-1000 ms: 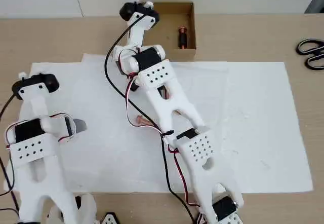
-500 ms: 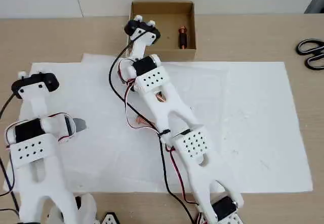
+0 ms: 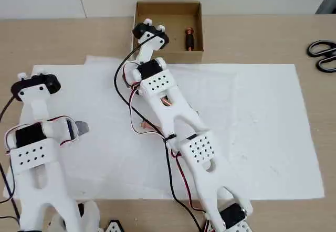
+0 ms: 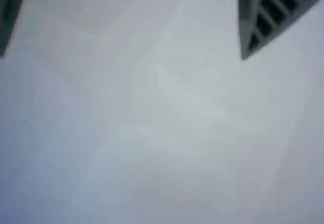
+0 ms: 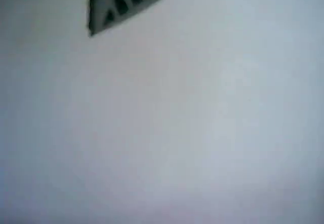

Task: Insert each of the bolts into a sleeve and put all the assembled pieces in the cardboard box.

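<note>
Cardboard, open at the top, the box [image 3: 169, 5] sits at the far side of the table [image 3: 52, 38], just at the far edge of a white sheet [image 3: 262, 127] that covers most of the top. Inside it one assembled piece [image 3: 189, 39] lies near the wall on the scissors' side. It is black in the middle with copper at the ends, and its length runs far to near. A small copper-coloured bit [image 3: 141, 123] lies on the sheet just beside the long arm; bolt or sleeve, I cannot tell.

In the high view one arm [image 3: 173, 111] is stretched across the sheet, its black tip over the side of the box away from the piece. The other arm [image 3: 34, 153] is folded at the sheet's opposite end, well apart from the box. Scissors [image 3: 323, 53] lie on the bare table beyond the sheet.

The left gripper [image 4: 124, 46] stands wide, its two dark fingers [image 4: 273, 11] far apart with white sheet between them. The right gripper [image 5: 132, 3] shows as one dark ribbed wedge over the same white; wide or narrow, I cannot tell
</note>
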{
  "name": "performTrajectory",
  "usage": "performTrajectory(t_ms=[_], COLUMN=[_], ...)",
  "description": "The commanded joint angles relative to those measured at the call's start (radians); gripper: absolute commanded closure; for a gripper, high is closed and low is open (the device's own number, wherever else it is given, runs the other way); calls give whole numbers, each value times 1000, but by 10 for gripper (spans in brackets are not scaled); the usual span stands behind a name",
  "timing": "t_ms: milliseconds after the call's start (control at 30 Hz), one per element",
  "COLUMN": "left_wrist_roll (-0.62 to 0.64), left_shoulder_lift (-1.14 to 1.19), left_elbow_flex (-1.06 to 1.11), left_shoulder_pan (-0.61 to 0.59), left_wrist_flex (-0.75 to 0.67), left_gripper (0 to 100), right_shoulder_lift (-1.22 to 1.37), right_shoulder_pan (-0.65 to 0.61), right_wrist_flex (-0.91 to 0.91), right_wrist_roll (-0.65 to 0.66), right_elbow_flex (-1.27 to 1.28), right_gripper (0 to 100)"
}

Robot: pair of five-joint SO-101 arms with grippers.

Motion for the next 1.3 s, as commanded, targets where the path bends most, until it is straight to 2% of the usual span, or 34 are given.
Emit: performTrajectory(t_ms=[0, 433, 700, 1267], left_wrist_roll=[-9, -9, -9, -9], left_shoulder_lift=[-8, -8, -8, -8], left_elbow_flex=[-4, -4, -4, -4], left_shoulder_pan=[-2, -2, -2, -6], left_wrist_flex=[-18, -17, -15, -12], left_gripper=[720, 720, 720, 720], right_shoulder_lift=[-10, -8, -7, 94], right_shoulder_pan=[-7, -36, -30, -36], right_wrist_flex=[-1, 74, 73, 76], right_wrist_roll=[-20, -75, -72, -69], right_elbow_flex=[-5, -61, -60, -63], right_gripper=[710, 714, 922, 906])
